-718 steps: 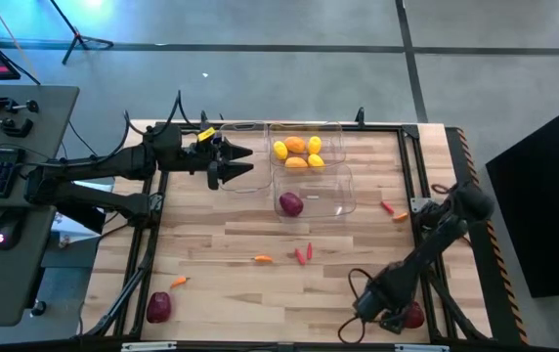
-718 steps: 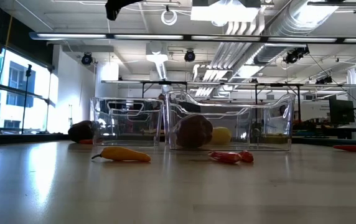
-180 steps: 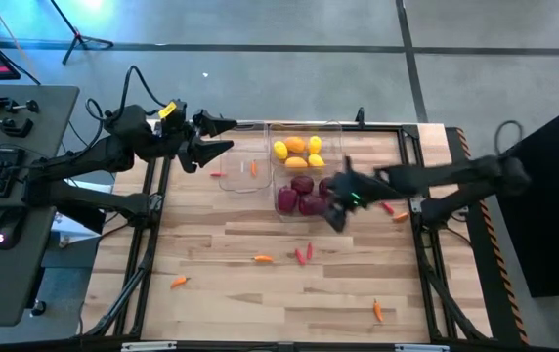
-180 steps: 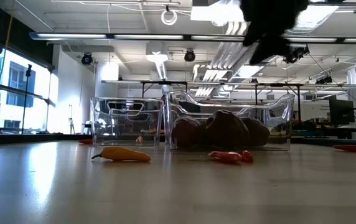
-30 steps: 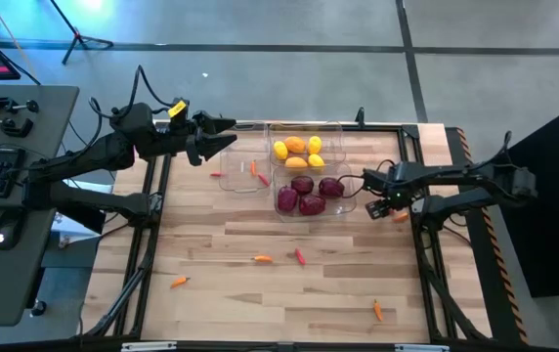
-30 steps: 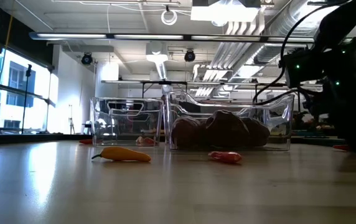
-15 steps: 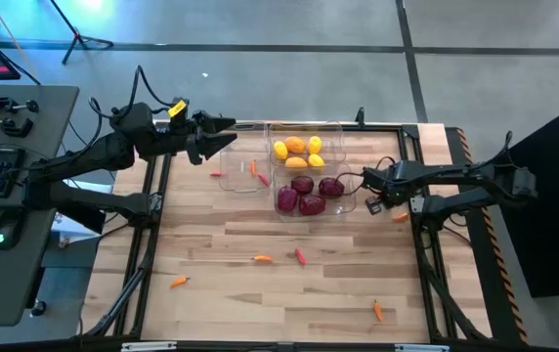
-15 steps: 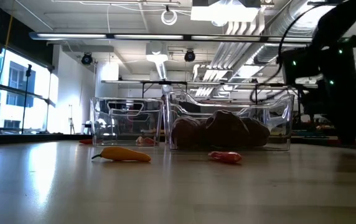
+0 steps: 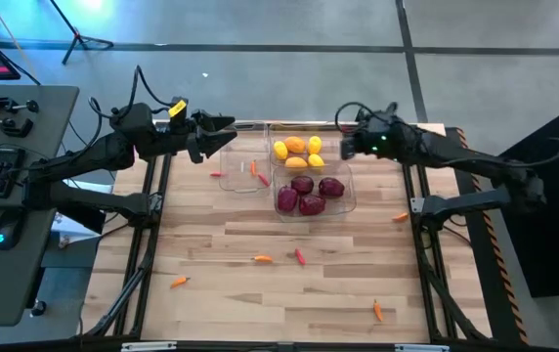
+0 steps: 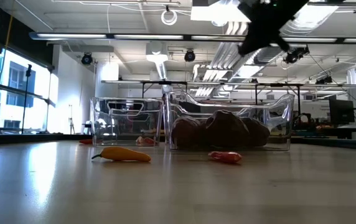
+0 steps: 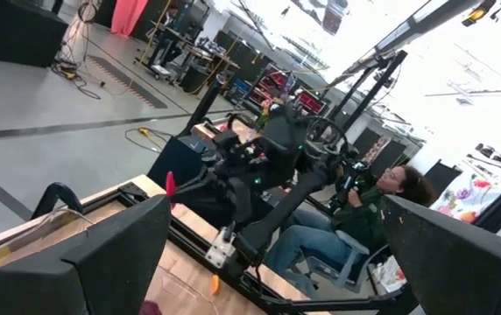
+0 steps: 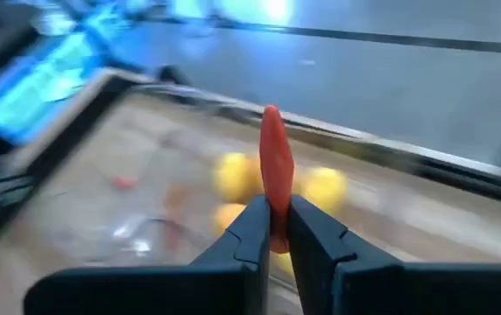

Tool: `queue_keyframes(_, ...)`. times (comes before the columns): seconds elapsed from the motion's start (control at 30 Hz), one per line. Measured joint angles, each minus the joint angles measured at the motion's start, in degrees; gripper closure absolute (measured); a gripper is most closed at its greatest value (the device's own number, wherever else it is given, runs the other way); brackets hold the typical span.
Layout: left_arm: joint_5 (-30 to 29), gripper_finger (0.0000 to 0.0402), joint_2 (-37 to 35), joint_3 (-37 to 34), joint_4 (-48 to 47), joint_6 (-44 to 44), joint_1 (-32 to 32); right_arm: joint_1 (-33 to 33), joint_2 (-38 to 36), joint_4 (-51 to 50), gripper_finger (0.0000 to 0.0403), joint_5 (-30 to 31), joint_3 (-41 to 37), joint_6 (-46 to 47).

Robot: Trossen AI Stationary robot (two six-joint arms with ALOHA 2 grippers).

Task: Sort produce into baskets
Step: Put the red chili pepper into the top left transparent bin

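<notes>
Above bin (image 9: 310, 147) w/ yellow + orange fruits (image 9: 298, 150): right gripper (image 9: 346, 147) clamped on red pepper (image 12: 276, 166). Next bin (image 9: 350, 196): dark red rounds (image 9: 310, 194). Third bin (image 9: 231, 176): red pepper bits. Loose peppers (image 9: 263, 259) on table (image 9: 211, 293). Left gripper (image 9: 229, 136) by far edge, fingers apart. No readable writing.

worktop (image 9: 260, 293): pale wood planks, smooth, with a soft sheen in the low view
bins (image 9: 330, 201): clear plastic, glossy, see-through
red pepper (image 12: 276, 171): smooth, slightly shiny skin, plastic-looking
dark red rounds (image 9: 309, 195): matt, lumpy surface
yellow fruits (image 9: 299, 151): smooth, lightly glossy
right arm's jaws: matt black plastic
floor (image 9: 279, 88): smooth grey concrete
</notes>
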Motion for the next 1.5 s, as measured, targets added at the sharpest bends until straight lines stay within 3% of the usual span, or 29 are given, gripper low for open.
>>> queue_keyframes(0.2,0.00,0.0005,0.00,-0.02,-0.11,-0.02,0.00,3.15,13.95,14.90,0.0373,-8.26,-0.13,2.60)
queue_keyframes(0.43,-0.02,0.0005,0.00,0.00,-0.17,2.59,-0.02,4.97,31.94,44.73,0.0373,-18.44,3.60,5.31)
queue_keyframes(0.6,0.00,0.0005,0.00,-0.02,-0.17,2.17,-0.01,4.65,41.12,44.89,0.0348,-23.40,12.44,3.40)
queue_keyframes(0.8,0.00,0.0005,0.00,0.00,-0.17,2.38,-0.02,4.16,47.11,38.53,0.0251,-29.26,21.72,-0.54)
queue_keyframes(1.0,3.58,0.0005,-1.08,0.00,-2.24,4.65,-0.03,1.50,45.37,28.14,0.0171,-30.16,26.88,-9.11)
queue_keyframes(1.17,-3.40,0.0005,-4.27,0.05,-12.95,4.58,0.13,-3.49,38.16,18.29,0.0163,-29.29,27.68,-15.77)
queue_keyframes(1.27,-4.33,0.0005,-5.36,0.07,-18.69,4.92,0.11,-5.36,32.77,13.83,0.0163,-28.10,25.28,-18.68)
queue_keyframes(1.33,-4.87,0.0005,-5.66,0.11,-27.20,4.52,0.07,-6.02,28.85,11.88,0.0162,-28.00,22.22,-18.89)
queue_keyframes(1.5,-13.64,0.0005,-2.08,-0.13,-57.03,-0.60,-0.80,-5.34,17.99,10.91,0.0162,-27.16,10.61,-15.72)
